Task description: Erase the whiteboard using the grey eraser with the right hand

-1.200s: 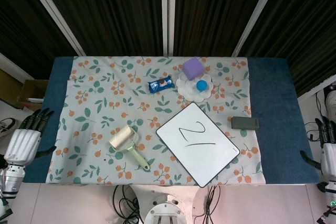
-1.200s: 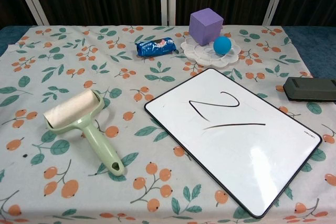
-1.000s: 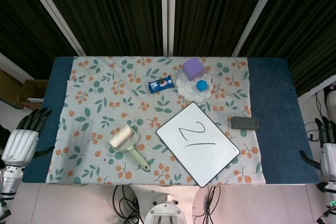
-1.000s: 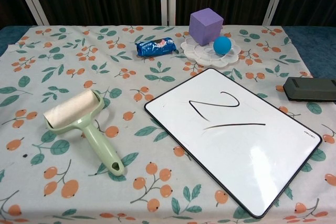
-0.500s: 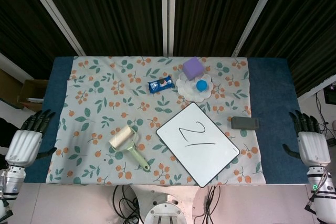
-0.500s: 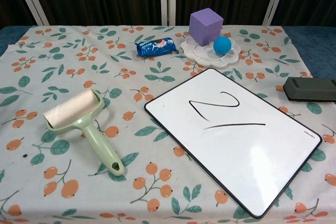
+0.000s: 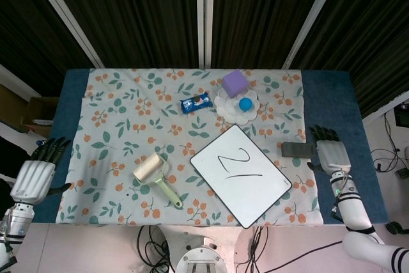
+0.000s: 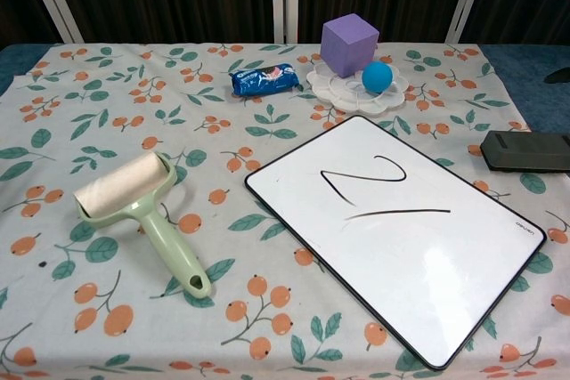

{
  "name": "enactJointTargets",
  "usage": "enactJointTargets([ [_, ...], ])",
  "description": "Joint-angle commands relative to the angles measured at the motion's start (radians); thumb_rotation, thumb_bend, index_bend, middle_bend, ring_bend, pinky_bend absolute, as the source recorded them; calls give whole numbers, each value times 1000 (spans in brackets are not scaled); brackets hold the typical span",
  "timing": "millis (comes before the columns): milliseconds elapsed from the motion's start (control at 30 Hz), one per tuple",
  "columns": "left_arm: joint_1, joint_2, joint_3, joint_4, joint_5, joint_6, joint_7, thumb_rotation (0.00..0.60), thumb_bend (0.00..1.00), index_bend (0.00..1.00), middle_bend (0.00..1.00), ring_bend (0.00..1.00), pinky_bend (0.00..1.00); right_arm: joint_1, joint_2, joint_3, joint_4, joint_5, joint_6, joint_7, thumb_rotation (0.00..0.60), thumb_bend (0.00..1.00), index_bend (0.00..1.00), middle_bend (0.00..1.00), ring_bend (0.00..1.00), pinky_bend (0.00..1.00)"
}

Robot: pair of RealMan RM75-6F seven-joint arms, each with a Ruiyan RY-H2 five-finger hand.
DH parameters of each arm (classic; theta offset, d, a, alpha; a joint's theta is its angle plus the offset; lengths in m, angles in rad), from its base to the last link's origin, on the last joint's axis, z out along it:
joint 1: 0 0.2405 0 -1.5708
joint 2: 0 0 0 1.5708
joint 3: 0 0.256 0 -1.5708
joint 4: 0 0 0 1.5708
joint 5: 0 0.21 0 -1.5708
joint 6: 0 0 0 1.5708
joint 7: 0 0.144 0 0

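right hand at the eraser, nothing wiped yet

nearest the robot in the chest view, the whiteboard (image 8: 396, 233) lies flat on the flowered cloth (image 8: 107, 95), turned at an angle, and its black marks (image 8: 378, 189) are all there, so no erasing is done as far as i can see. left of it lies a green roller (image 8: 142, 211), well apart from the board.

just past the board's right corner sits the grey eraser (image 7: 298, 150), flat on the cloth's edge. the right hand (image 7: 331, 156) is just beside it on the blue table (image 7: 335, 103) side, fingers stretched out and apart, holding nothing. whether it touches the eraser i can't tell from the head view, it's close though. the left hand (image 7: 35, 177) hangs off the table's left edge, fingers loose and empty too.

further back: a white tray (image 8: 356, 88) with a blue ball (image 8: 377, 76) and a purple cube (image 8: 349, 44) on it, and a blue snack pack (image 8: 264, 79) to its left.

so my read: very early. still to do are the grab, the carry over to the board and the whole wipe.
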State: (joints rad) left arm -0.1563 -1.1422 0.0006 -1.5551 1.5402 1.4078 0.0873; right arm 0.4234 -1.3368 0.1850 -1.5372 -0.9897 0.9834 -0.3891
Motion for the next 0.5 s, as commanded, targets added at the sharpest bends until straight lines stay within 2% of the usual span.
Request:
enactJointTargets([
  [33,0,2,-1,-3,-2,0,1,600,0,66,61,36,160,32,-48,6,37,34,-9,-28,600,150,1,63,14,16],
  [100,0,3,-1,-3,-6,-3,3,600,0,66,62,36,160,40,-67,8,45,52,-3,-39,600,162,26,105,48,49],
  [167,-1,3,0,-4,-10,-9,4,600,0,67,62,36,160,50,-84,8,53,70,5,-55,600,175,94,147,91,88],
  [367,-4,2,3,-5,-10,-19,2,600,0,68,62,36,160,66,-115,4,58,78,25,-65,600,180,245,163,116,98],
  [500,-4,1,3,-3,-10,-17,-1,600,0,67,62,36,160,73,-125,-4,64,81,29,-68,600,186,299,171,123,98],
])
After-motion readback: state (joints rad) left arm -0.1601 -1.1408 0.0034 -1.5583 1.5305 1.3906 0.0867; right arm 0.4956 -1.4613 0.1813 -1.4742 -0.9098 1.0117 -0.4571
